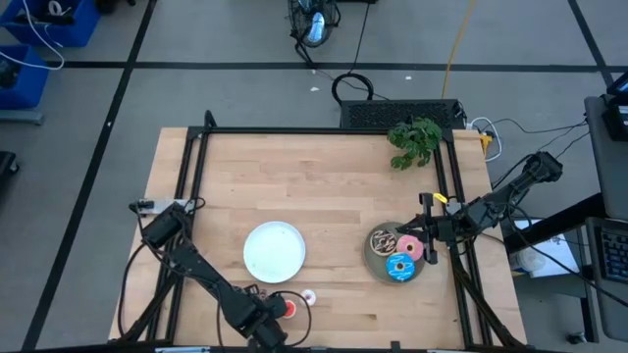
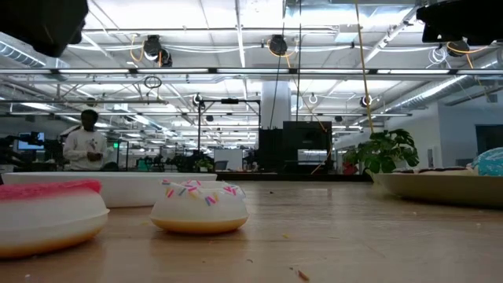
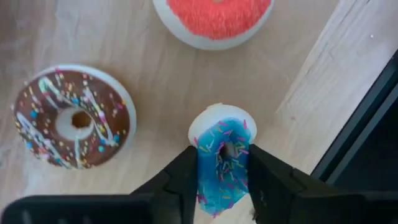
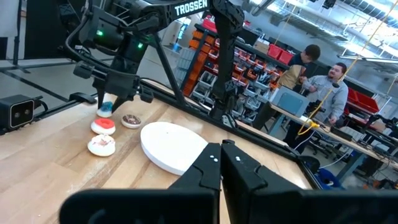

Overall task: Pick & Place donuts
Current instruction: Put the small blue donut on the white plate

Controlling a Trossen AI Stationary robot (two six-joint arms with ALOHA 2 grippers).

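Observation:
My left gripper (image 3: 222,169) stands at the table's near edge (image 1: 267,328), pointing down and shut on a tiny blue sprinkled donut (image 3: 221,155). Close around it lie a tiny brown donut (image 3: 74,118), a tiny red donut (image 3: 211,15) and a tiny white-pink donut (image 2: 199,208), each flat on the wood. The three larger donuts, pink (image 1: 410,247), blue (image 1: 399,267) and chocolate (image 1: 383,239), lie on the grey plate (image 1: 374,262) at the right. My right gripper (image 4: 221,163) waits shut above the table's right edge, by the grey plate. My left gripper pinches the tiny blue donut between its two fingers, one on each opposite side of the ring (image 3: 202,163). The fingers come from above, pointing down. The donut sits tilted in the hold, its white underside (image 3: 217,117) showing at one end; whether it is clear of the table I cannot tell.
A round white plate (image 1: 275,250) lies just beyond the tiny donuts. A green plant (image 1: 414,140) sits at the far right corner. The black table frame (image 3: 367,124) runs close beside my left gripper. People stand in the room beyond the table.

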